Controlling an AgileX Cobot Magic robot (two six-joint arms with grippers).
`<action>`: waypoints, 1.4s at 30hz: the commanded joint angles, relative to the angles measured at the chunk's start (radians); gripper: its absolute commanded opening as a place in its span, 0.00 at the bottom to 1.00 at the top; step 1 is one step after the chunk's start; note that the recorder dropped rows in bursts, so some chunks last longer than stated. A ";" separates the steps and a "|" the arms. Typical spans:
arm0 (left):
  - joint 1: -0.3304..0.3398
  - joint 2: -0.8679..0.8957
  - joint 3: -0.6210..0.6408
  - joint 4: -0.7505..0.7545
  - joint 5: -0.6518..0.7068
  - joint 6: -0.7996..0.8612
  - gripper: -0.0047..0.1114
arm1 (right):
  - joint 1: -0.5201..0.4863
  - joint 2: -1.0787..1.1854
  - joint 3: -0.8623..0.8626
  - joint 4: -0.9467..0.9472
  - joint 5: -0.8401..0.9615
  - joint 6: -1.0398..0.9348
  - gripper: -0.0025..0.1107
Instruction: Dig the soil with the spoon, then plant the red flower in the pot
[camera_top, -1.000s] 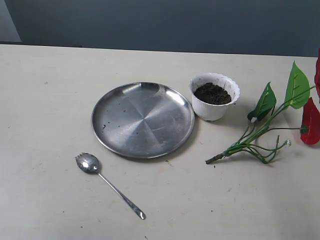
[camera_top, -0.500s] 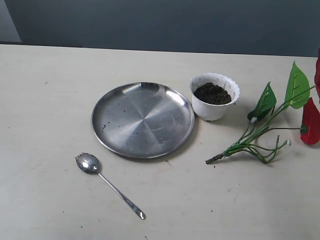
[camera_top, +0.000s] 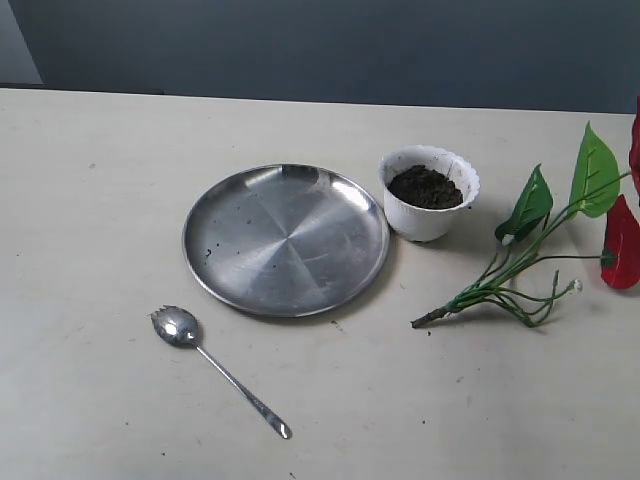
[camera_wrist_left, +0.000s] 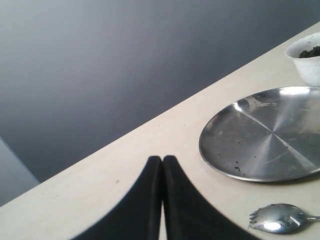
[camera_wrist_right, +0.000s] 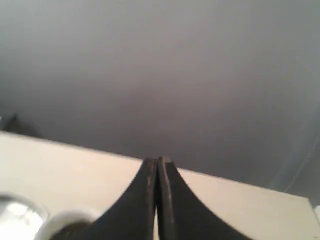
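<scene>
Nothing had moved since the earlier frames: you had every object on the table lying just where it lay a second before, and neither arm had entered the exterior view. No brand, label or writing could be read on anything you had in front of you.

Your left gripper had its jaws pressed together with nothing between them. From its wrist camera, the spoon lay well below the fingertips and off to one side, only its toothed bowl showing, and the steel plate sat just past that. The pot stood well beyond, at the plate's far edge, with the soil dark inside it.

Your right gripper was likewise closed on nothing. A blurred white rim, probably the pot, sat far below its fingers.

In the exterior view the spoon rested apart from the plate, the pot just beside the plate, and the red flower lay flat, well apart from both grippers.
</scene>
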 joint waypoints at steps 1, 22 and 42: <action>-0.007 -0.005 -0.002 -0.008 -0.011 -0.006 0.05 | 0.219 0.227 -0.208 0.084 0.337 -0.164 0.02; -0.007 -0.005 -0.002 -0.008 -0.013 -0.006 0.05 | 0.804 0.922 -0.279 0.403 0.516 -0.305 0.02; -0.007 -0.005 -0.002 -0.008 -0.013 -0.006 0.05 | 0.802 1.125 -0.279 0.349 0.402 -0.187 0.40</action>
